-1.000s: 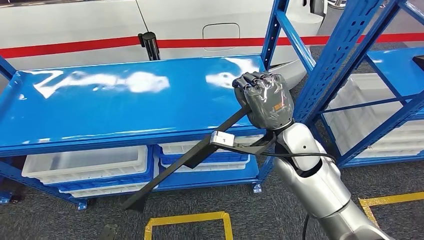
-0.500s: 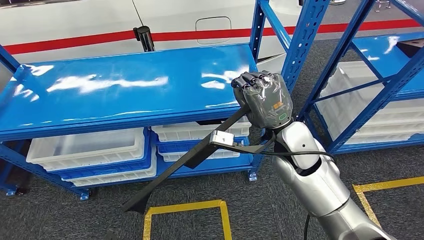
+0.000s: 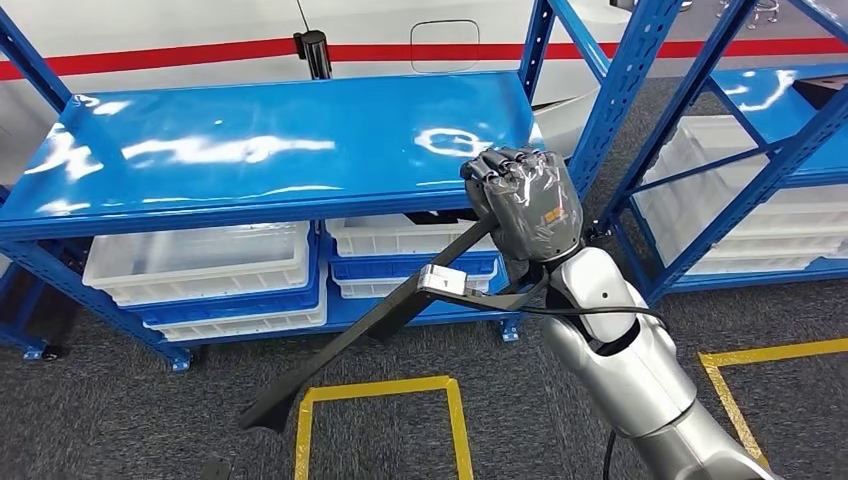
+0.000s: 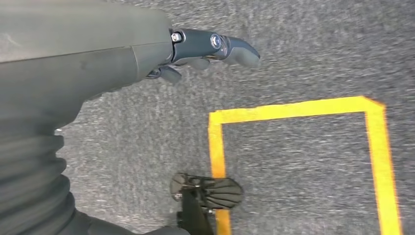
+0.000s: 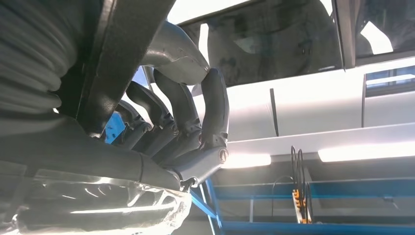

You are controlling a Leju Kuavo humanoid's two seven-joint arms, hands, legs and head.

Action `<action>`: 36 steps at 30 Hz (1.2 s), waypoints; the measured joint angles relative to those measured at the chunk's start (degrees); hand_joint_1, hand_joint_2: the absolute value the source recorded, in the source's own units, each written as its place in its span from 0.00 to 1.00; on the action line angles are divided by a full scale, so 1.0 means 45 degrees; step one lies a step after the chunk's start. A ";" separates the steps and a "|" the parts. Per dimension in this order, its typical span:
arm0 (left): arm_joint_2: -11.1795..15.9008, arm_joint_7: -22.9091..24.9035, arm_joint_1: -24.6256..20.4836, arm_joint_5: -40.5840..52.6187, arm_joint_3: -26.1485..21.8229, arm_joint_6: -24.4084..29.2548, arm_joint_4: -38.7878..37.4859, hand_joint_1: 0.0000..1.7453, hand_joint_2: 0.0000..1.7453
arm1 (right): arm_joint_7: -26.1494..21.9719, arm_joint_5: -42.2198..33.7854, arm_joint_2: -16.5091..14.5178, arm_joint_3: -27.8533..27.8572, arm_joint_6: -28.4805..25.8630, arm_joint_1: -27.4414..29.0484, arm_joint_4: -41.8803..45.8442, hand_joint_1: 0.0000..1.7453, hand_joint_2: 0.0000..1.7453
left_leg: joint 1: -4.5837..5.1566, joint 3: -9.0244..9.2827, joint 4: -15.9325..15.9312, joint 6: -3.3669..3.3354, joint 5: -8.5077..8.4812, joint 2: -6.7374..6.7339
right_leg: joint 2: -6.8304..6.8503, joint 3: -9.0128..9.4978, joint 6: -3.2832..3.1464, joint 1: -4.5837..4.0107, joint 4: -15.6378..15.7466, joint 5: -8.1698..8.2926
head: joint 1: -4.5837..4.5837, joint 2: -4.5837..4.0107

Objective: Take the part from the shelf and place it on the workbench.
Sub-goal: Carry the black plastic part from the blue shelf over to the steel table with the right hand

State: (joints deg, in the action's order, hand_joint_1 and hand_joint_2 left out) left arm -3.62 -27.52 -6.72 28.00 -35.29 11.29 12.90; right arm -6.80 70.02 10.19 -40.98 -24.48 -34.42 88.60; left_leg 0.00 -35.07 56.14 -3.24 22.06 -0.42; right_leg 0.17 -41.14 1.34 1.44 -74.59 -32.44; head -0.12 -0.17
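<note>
Unlabelled black part (image 3: 370,325) in right hand (image 3: 525,205); no legible writing.

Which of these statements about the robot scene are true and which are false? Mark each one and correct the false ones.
1. The right hand grips a long black part. True.
2. The part lies flat on the blue shelf. False: it hangs slanted from the hand, its far end low over the floor in front of the shelf.
3. White bins sit under the blue shelf top. True.
4. The left hand holds a bin. False: it holds nothing, its fingers out over the grey floor.
5. Yellow tape marks the floor. True.
6. The shelf top carries several boxes. False: its glossy blue surface shows only reflections.
</note>
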 joint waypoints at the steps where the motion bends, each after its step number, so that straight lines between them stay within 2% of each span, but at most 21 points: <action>1: -0.0002 0.0000 -0.0003 0.0000 -0.0001 -0.0016 0.0000 0.00 1.00 | -0.0002 0.0018 0.0004 0.0000 0.0008 0.0002 0.0000 1.00 1.00 | 0.0011 -0.0189 0.0003 0.0024 -0.0152 -0.0001 | 0.0000 0.0282 0.0125 -0.0008 0.0123 0.0230 | -0.0001 0.0000; 3: -0.0006 -0.0001 -0.0014 0.0004 -0.0001 -0.0057 0.0000 0.00 1.00 | -0.0005 0.0045 -0.0002 0.0002 0.0050 -0.0011 0.0004 1.00 1.00 | 0.0030 -0.0525 0.0025 0.0117 -0.0442 0.0007 | 0.0006 0.1503 0.0236 -0.0038 0.1568 0.0682 | 0.0003 0.0000; 5: -0.0006 -0.0007 -0.0026 0.0018 -0.0001 -0.0098 0.0000 0.00 1.00 | -0.0004 0.0059 -0.0023 0.0013 0.0101 -0.0037 0.0022 1.00 1.00 | 0.0072 -0.0768 0.0055 0.0244 -0.0732 0.0014 | 0.0004 0.2835 0.0135 -0.0138 0.3513 0.0626 | -0.0016 0.0000; 6: -0.0012 -0.0010 -0.0027 0.0028 -0.0001 -0.0114 -0.0001 0.00 1.00 | -0.0003 0.0068 -0.0029 0.0019 0.0121 -0.0042 0.0030 1.00 1.00 | 0.0060 -0.0852 0.0036 0.0331 -0.0901 0.0013 | -0.0007 0.3150 0.0065 -0.0234 0.4053 0.0530 | -0.0027 0.0000; 7: -0.0016 -0.0006 -0.0026 0.0036 -0.0001 -0.0123 -0.0002 0.00 1.00 | 0.0001 0.0075 -0.0032 0.0026 0.0137 -0.0027 0.0036 1.00 1.00 | 0.0034 -0.0918 -0.0007 0.0434 -0.1087 0.0012 | -0.0019 0.3206 -0.0010 -0.0312 0.4327 0.0525 | -0.0038 0.0000; 9: 0.0009 0.0008 -0.0019 0.0045 -0.0004 -0.0131 -0.0005 0.00 1.00 | 0.0007 0.0108 -0.0023 0.0029 0.0165 0.0023 0.0028 1.00 1.00 | -0.0062 -0.1060 -0.0057 0.0628 -0.1191 0.0037 | -0.0001 0.2956 -0.0250 -0.0189 0.4351 0.0791 | -0.0023 0.0000; 11: 0.0038 0.0022 -0.0017 0.0051 -0.0006 -0.0130 -0.0005 0.00 1.00 | 0.0009 0.0152 -0.0052 0.0024 0.0197 0.0054 0.0015 1.00 1.00 | -0.0154 -0.1287 0.0503 0.0782 -0.0390 0.0074 | 0.0053 0.2694 -0.0546 -0.0015 0.4426 0.1161 | -0.0055 0.0000; 12: 0.0036 0.0025 -0.0019 0.0055 -0.0006 -0.0129 -0.0005 0.00 1.00 | 0.0011 0.0175 -0.0081 0.0015 0.0214 0.0060 0.0008 1.00 1.00 | -0.0201 -0.1437 0.1165 0.0871 0.0268 0.0085 | 0.0066 0.2524 -0.0621 -0.0068 0.4411 0.1331 | -0.0086 0.0000; 14: 0.0036 0.0029 -0.0022 0.0058 -0.0006 -0.0129 -0.0005 0.00 1.00 | 0.0026 0.0254 -0.0124 -0.0009 0.0249 0.0114 -0.0003 1.00 1.00 | -0.0287 -0.1686 0.2718 0.1045 0.1200 0.0087 | 0.0070 0.2100 -0.0667 -0.0123 0.4387 0.1681 | -0.0109 0.0000; 16: 0.0039 0.0029 -0.0023 0.0053 -0.0007 -0.0129 -0.0004 0.00 1.00 | 0.0055 0.0362 -0.0160 -0.0026 0.0315 0.0206 -0.0011 1.00 1.00 | -0.0343 -0.1402 0.3305 0.1147 0.1074 0.0085 | 0.0056 0.1633 -0.0613 -0.0148 0.4360 0.2029 | -0.0112 0.0000; 17: 0.0042 0.0028 -0.0027 0.0050 -0.0007 -0.0129 -0.0002 0.00 1.00 | 0.0071 0.0409 -0.0187 -0.0028 0.0355 0.0244 -0.0012 1.00 1.00 | -0.0368 -0.0909 0.2904 0.1161 0.0751 0.0086 | 0.0038 0.1419 -0.0565 -0.0140 0.4333 0.2179 | -0.0116 0.0000; 20: 0.0061 0.0005 -0.0071 0.0044 -0.0011 -0.0129 0.0006 0.00 1.00 | 0.0117 0.0531 -0.0302 -0.0023 0.0414 0.0280 -0.0006 1.00 1.00 | -0.0311 0.0726 0.0641 0.1010 0.0845 0.0192 | 0.0025 0.1025 -0.0339 -0.0102 0.4302 0.2547 | -0.0116 0.0000; 22: 0.0085 -0.0023 -0.0068 0.0044 -0.0027 -0.0129 0.0011 0.00 1.00 | 0.0136 0.0572 -0.0393 -0.0021 0.0430 0.0277 0.0001 1.00 1.00 | -0.0176 0.1003 0.0081 0.0747 0.1048 0.0249 | 0.0044 0.0998 -0.0138 -0.0067 0.4380 0.2749 | -0.0157 0.0000; 24: 0.0110 -0.0033 -0.0070 0.0049 -0.0051 -0.0136 0.0012 0.00 1.00 | 0.0147 0.0599 -0.0432 -0.0015 0.0447 0.0301 0.0007 1.00 1.00 | -0.0132 0.0948 -0.0062 0.0484 0.0758 0.0183 | 0.0024 0.0968 0.0026 -0.0091 0.4448 0.2867 | -0.0200 0.0000; 26: 0.0101 -0.0024 -0.0104 0.0058 -0.0066 -0.0154 0.0013 0.00 1.00 | 0.0157 0.0619 -0.0413 0.0000 0.0461 0.0330 0.0012 1.00 1.00 | -0.0144 0.0801 -0.0282 0.0235 0.0388 0.0094 | -0.0002 0.0629 -0.0061 -0.0149 0.3846 0.2284 | -0.0149 0.0000; 28: 0.0085 -0.0005 -0.0121 0.0061 -0.0085 -0.0161 0.0015 0.00 1.00 | 0.0161 0.0623 -0.0402 0.0002 0.0472 0.0395 0.0014 1.00 1.00 | -0.0123 0.0494 -0.0344 0.0082 0.0065 0.0038 | -0.0009 0.0022 -0.0249 -0.0126 0.2122 0.1096 | -0.0101 0.0000; 30: 0.0089 0.0018 -0.0120 0.0053 -0.0109 -0.0155 0.0015 0.00 1.00 | 0.0161 0.0631 -0.0395 0.0000 0.0476 0.0515 0.0013 1.00 1.00 | -0.0100 0.0120 -0.0333 0.0066 -0.0230 0.0008 | -0.0013 -0.0296 -0.0165 -0.0076 0.0535 0.0426 | -0.0076 0.0000; 31: 0.0087 0.0026 -0.0118 0.0050 -0.0117 -0.0153 0.0015 0.00 1.00 | 0.0161 0.0639 -0.0392 0.0000 0.0476 0.0564 0.0012 1.00 1.00 | -0.0100 -0.0072 -0.0323 0.0097 -0.0372 0.0000 | -0.0013 -0.0133 -0.0028 -0.0058 0.0350 0.0455 | -0.0066 0.0000; 33: 0.0073 0.0032 -0.0117 0.0039 -0.0126 -0.0149 0.0015 0.00 1.00 | 0.0159 0.0654 -0.0401 -0.0001 0.0476 0.0615 0.0012 1.00 1.00 | -0.0107 -0.0423 -0.0289 0.0191 -0.0642 -0.0003 | -0.0005 0.0913 0.0238 -0.0013 0.1385 0.0895 | -0.0057 0.0000; 35: 0.0064 0.0030 -0.0115 0.0024 -0.0158 -0.0131 0.0015 0.00 1.00 | 0.0154 0.0686 -0.0449 0.0000 0.0480 0.0628 0.0016 1.00 1.00 | -0.0090 -0.0716 -0.0214 0.0334 -0.0875 -0.0008 | -0.0021 0.2326 0.0254 -0.0030 0.3275 0.0999 | -0.0077 0.0000; 36: 0.0064 0.0026 -0.0111 0.0018 -0.0177 -0.0121 0.0015 0.00 1.00 | 0.0152 0.0706 -0.0481 0.0001 0.0491 0.0640 0.0017 1.00 1.00 | -0.0080 -0.0811 -0.0195 0.0411 -0.0991 -0.0009 | -0.0038 0.2737 0.0190 -0.0070 0.3927 0.0943 | -0.0089 0.0000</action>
State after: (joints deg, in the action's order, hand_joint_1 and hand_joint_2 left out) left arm -3.33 -27.40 -7.22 28.08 -36.09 10.74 12.96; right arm -6.12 73.20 8.02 -40.98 -22.27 -31.54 88.67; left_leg -0.36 -38.72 55.27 -1.39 17.60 -0.47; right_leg 0.00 -28.83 2.20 1.12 -56.92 -28.19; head -0.52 -0.17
